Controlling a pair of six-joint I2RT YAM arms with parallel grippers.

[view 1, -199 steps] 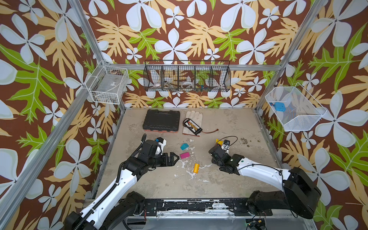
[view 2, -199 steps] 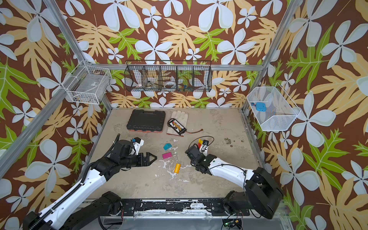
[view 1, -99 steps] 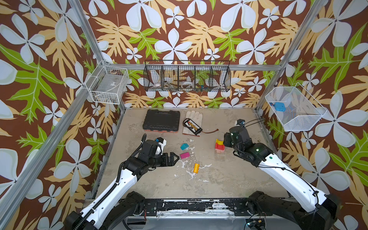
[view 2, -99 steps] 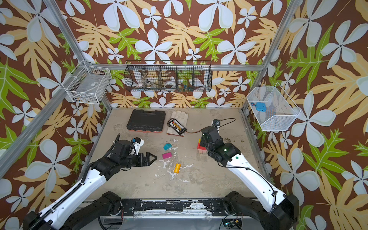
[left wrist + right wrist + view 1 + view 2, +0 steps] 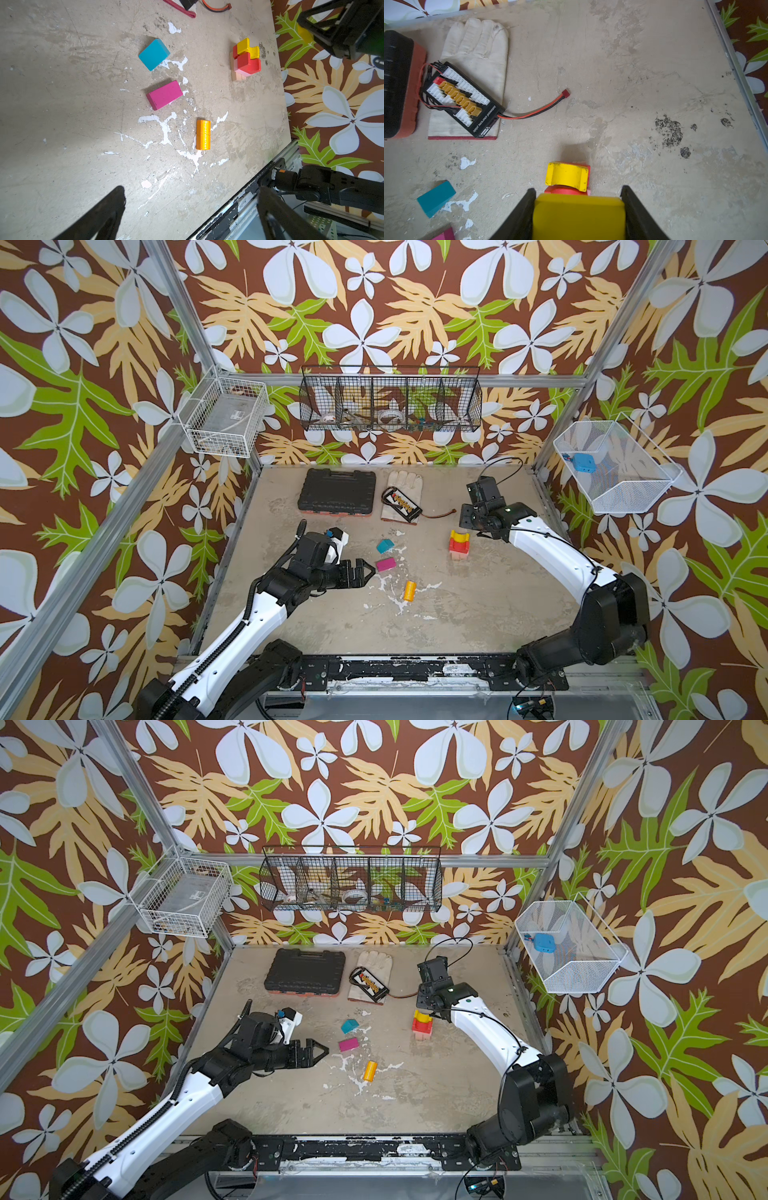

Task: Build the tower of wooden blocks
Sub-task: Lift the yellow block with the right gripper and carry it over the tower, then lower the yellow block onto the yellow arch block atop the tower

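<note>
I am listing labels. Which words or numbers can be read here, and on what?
"Supermarket": in white letters along the orange cylinder.
White print on the black connector board: too blurred to read.
Nothing else is readable.

Robot lab test cell, aluminium frame [image 5: 528,382], floral-papered walls [image 5: 415,302], wire baskets [image 5: 220,443], mounted arms [image 5: 548,547].

The left arm [image 5: 266,614] and right arm [image 5: 548,547] share glossy white link shells joined by bulky black joints. A black ribbed conduit [image 5: 248,605] runs along the left one, and a thin black cable [image 5: 505,460] loops from the right wrist. The fingers [image 5: 362,567] are black tapering triangles. A white camera housing [image 5: 338,541] tops the left wrist
</note>
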